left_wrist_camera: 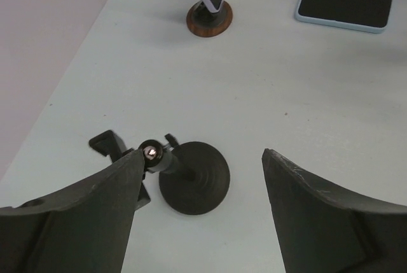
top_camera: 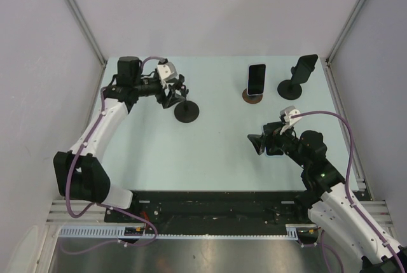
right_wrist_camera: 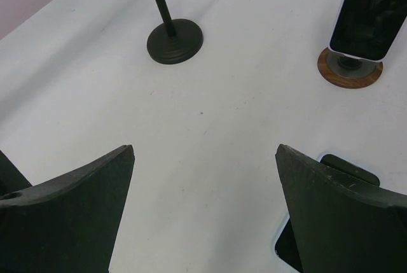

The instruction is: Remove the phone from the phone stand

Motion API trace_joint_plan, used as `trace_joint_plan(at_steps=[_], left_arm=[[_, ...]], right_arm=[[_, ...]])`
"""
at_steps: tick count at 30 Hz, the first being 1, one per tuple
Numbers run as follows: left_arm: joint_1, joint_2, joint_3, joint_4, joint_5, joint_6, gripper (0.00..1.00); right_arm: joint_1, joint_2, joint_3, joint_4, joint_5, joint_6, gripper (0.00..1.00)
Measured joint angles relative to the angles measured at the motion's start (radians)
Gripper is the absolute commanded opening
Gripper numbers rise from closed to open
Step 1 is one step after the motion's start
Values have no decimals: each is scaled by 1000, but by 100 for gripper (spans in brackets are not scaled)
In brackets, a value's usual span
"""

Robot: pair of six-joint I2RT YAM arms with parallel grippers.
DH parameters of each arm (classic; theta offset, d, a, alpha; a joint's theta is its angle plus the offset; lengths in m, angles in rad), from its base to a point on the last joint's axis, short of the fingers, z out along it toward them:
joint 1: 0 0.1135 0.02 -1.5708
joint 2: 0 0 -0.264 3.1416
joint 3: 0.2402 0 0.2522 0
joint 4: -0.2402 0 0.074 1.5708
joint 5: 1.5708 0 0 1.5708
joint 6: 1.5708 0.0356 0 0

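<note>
Both claws are spread and empty; one phone is on a stand and one lies flat.
The left claw [left_wrist_camera: 203, 155] is spread around the bare black stand [left_wrist_camera: 194, 181], with one finger touching its ball head. The right claw [right_wrist_camera: 205, 149] grips nothing, and the flat phone [left_wrist_camera: 343, 9] lies well below its finger. The upright phone [top_camera: 256, 78] leans on the brown-based stand [top_camera: 252, 97], well apart from both claws. Lifting that phone unbraced would likely drag or topple its stand. If the right finger drops, it could scrape the flat phone.
</note>
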Motion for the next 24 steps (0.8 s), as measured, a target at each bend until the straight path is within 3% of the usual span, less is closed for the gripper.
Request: trace_joint_plan(at_steps=[7,16,24], left_arm=[[91,43,55,0,-24,21,85],[145,213,90,-6,13,118,79],[147,258,90,-7,120,184,61]], right_arm=[[0,-1,0,2,0,0,99],[0,-1,0,4,-1,0,99],[0,0,0,6,0,0,99]])
